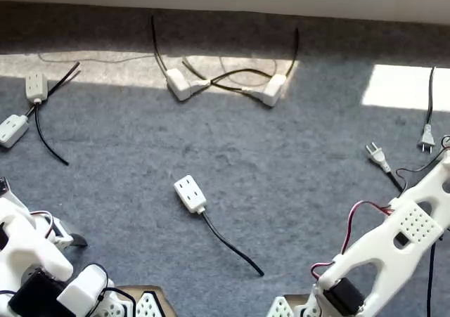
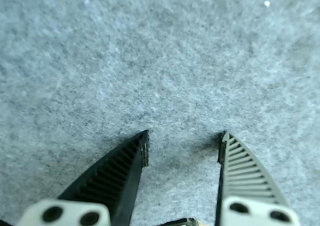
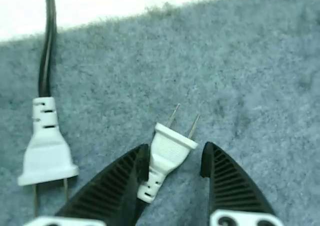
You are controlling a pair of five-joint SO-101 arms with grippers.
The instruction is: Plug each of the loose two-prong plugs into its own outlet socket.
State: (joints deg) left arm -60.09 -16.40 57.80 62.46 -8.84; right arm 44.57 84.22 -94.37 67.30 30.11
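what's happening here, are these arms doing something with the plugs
They are at work on plugging loose plugs into sockets, and none is picked up yet. The right pincer is open around a white plug lying on the carpet, not shut on it; a second plug lies beside it. The left pincer is open over bare carpet, holding nothing. A socket in the middle of the carpet has nothing plugged into it.
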